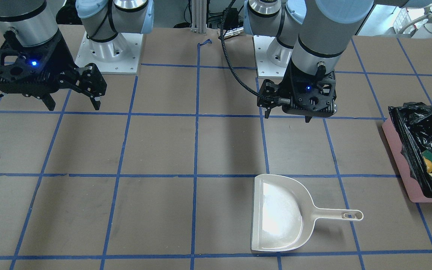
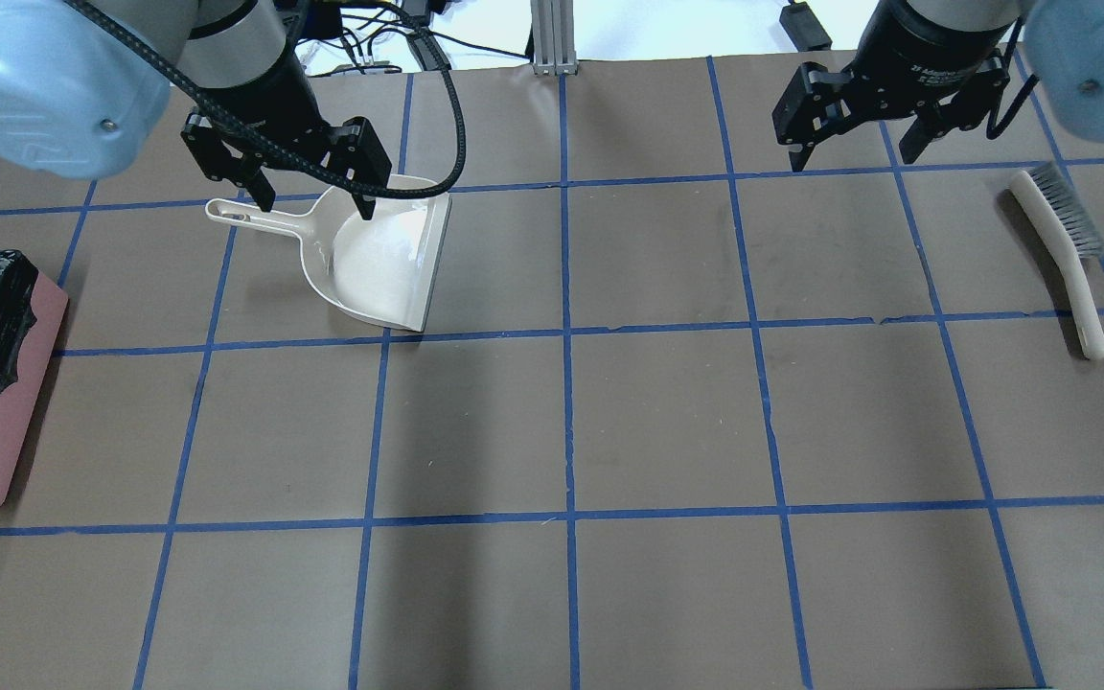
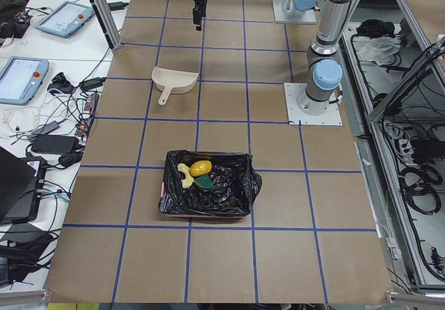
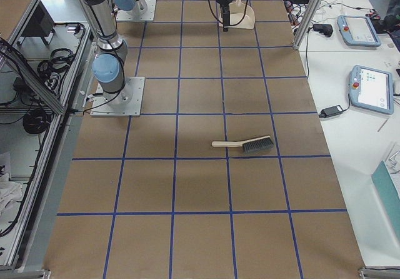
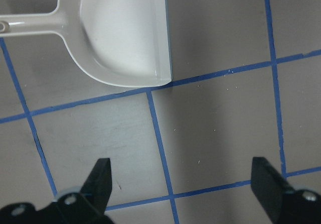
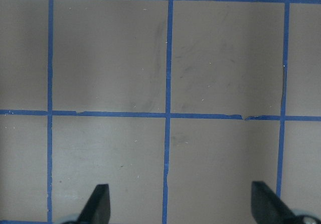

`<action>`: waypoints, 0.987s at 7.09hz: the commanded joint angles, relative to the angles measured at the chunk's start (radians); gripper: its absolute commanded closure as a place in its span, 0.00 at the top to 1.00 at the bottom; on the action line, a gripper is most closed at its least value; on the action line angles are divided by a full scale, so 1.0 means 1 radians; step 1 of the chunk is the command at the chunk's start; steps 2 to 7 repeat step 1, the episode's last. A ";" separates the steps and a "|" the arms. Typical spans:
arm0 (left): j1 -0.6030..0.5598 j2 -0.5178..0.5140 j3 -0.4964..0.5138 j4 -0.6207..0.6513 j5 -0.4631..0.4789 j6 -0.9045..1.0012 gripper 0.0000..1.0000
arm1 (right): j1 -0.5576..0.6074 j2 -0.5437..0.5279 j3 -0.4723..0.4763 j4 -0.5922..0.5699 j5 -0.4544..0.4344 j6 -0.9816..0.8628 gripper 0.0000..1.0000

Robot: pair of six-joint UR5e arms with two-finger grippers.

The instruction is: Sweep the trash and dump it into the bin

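The pink bin (image 3: pixel 243 185) with its black bag sits at the table's end on my left; it also shows in the front view (image 1: pixel 399 157) and the overhead view (image 2: pixel 20 383). All three trash items lie inside it: the yellow-brown lump (image 3: pixel 200 167), the pale croissant (image 3: pixel 183 176) and the green sponge (image 3: pixel 206 183). My left gripper (image 2: pixel 315 206) is open and empty, raised above the table near the cream dustpan (image 2: pixel 384 254); in the left wrist view (image 5: pixel 183 184) the dustpan (image 5: pixel 125 33) lies beyond the fingertips. My right gripper (image 2: pixel 851 158) is open and empty, held above bare table (image 6: pixel 180 204).
The cream brush (image 2: pixel 1065 259) lies flat on the table at my right, apart from the right gripper; it also shows in the right side view (image 4: pixel 244 144). The dustpan (image 1: pixel 279 213) rests flat with nothing in it. Brown paper with blue tape lines covers the table.
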 commanded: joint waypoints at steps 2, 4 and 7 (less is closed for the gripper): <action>0.000 0.015 0.000 -0.009 0.098 -0.100 1.00 | 0.000 0.000 0.000 0.001 0.001 0.000 1.00; 0.000 0.015 0.000 -0.009 0.098 -0.100 1.00 | 0.000 0.000 0.000 0.001 0.001 0.000 1.00; 0.000 0.015 0.000 -0.009 0.098 -0.100 1.00 | 0.000 0.000 0.000 0.001 0.001 0.000 1.00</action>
